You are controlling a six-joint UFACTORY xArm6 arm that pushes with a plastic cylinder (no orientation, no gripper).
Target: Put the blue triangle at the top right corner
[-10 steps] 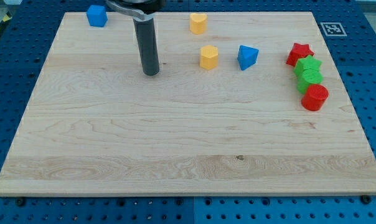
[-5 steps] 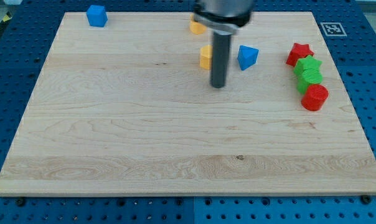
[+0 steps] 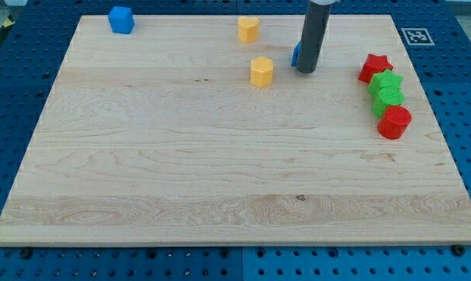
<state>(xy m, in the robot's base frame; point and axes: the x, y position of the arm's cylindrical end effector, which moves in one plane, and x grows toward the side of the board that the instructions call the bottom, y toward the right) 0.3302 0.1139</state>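
Note:
My tip (image 3: 306,70) rests on the wooden board (image 3: 220,179) in the upper right area. The rod hides nearly all of the blue triangle (image 3: 295,55); only a thin blue sliver shows at the rod's left edge, just above the tip. The tip sits at the triangle's lower side, against it or very close. The board's top right corner lies up and to the right of the tip.
A yellow hexagon (image 3: 261,71) lies just left of the tip, a yellow heart (image 3: 249,29) above it. A blue cube (image 3: 121,19) sits at top left. At the right edge stand a red star (image 3: 374,66), two green blocks (image 3: 386,81) (image 3: 390,97) and a red cylinder (image 3: 394,122).
My tip moved from the board's upper left across to the right, passing below the yellow hexagon, and now stands in front of the blue triangle. The triangle has shifted slightly up and left.

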